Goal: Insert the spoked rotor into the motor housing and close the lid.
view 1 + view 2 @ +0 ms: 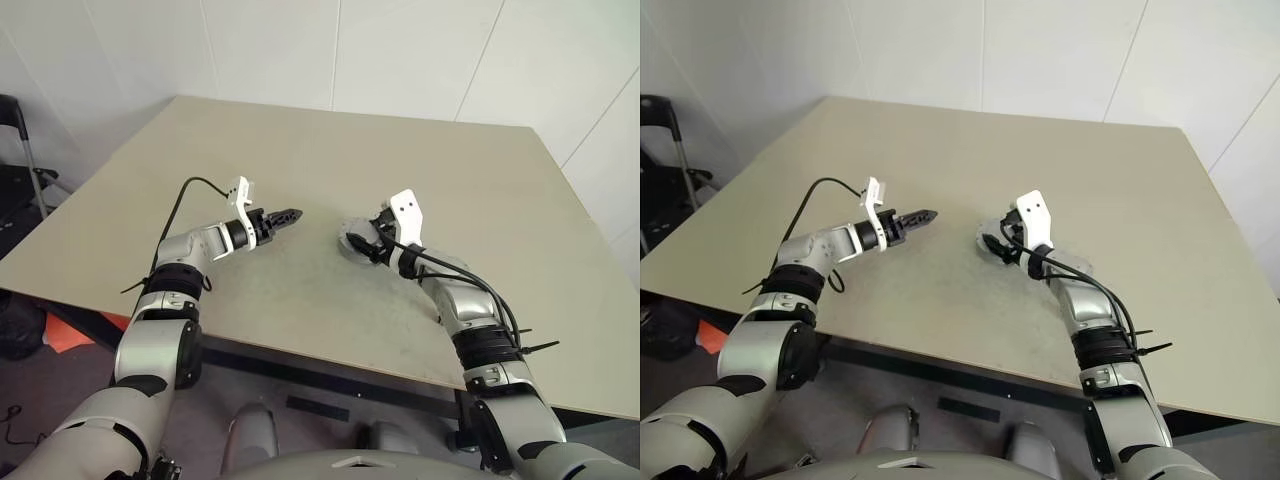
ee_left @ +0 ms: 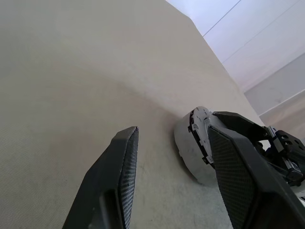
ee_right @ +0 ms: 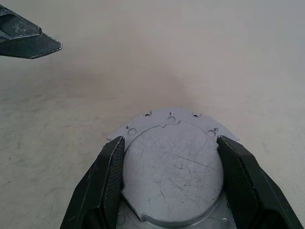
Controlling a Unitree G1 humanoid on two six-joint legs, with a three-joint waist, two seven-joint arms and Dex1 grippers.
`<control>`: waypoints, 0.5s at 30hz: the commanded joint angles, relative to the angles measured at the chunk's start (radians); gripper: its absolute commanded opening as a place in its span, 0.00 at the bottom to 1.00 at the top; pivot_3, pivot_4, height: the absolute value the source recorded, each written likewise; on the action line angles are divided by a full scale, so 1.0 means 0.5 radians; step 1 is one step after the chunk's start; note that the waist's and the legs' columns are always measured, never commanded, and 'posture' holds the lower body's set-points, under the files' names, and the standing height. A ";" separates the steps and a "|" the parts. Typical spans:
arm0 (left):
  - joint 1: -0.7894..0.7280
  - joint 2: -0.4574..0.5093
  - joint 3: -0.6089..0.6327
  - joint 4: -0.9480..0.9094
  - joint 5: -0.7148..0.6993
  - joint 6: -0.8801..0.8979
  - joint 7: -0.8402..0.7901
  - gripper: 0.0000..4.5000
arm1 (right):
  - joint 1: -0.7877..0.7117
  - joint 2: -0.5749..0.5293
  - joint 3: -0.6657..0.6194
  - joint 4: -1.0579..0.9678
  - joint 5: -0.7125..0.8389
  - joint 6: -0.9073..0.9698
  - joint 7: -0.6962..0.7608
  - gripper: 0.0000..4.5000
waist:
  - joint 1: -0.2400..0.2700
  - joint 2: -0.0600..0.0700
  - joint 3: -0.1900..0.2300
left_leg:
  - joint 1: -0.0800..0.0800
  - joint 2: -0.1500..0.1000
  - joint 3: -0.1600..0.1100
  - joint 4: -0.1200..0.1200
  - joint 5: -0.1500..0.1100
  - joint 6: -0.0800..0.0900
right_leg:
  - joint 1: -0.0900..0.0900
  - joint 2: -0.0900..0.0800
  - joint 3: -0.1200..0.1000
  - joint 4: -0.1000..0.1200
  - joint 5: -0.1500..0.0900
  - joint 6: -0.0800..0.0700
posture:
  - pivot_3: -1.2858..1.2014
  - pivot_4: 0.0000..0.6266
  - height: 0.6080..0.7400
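A pale beige tabletop (image 1: pixel 300 170) stands against white panelled walls, a dark folding frame (image 1: pixel 25 150) beside its left edge. Both arms reach out low over the middle of it. The right tool (image 3: pixel 170 150) has its two black fingers set on either side of a flat grey metal disc, the lid (image 3: pixel 171 164), touching its edges; it seems to sit on the motor housing (image 2: pixel 190 148), though the head views are too small to be sure. The left tool (image 1: pixel 285 216) hangs empty nearby, fingers partly apart, pointing toward the housing.
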 commanded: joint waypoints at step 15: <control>0.001 -0.001 0.043 -0.106 -0.022 0.002 0.003 0.55 | -0.029 -0.083 0.032 0.128 -0.068 0.278 -0.016 0.66 | 0.003 0.000 0.000 | 0.007 0.000 0.000 0.000 0.000 0.000 | 0.007 0.000 0.001 0.000 0.000 0.000 | 0.52 0.00 1.00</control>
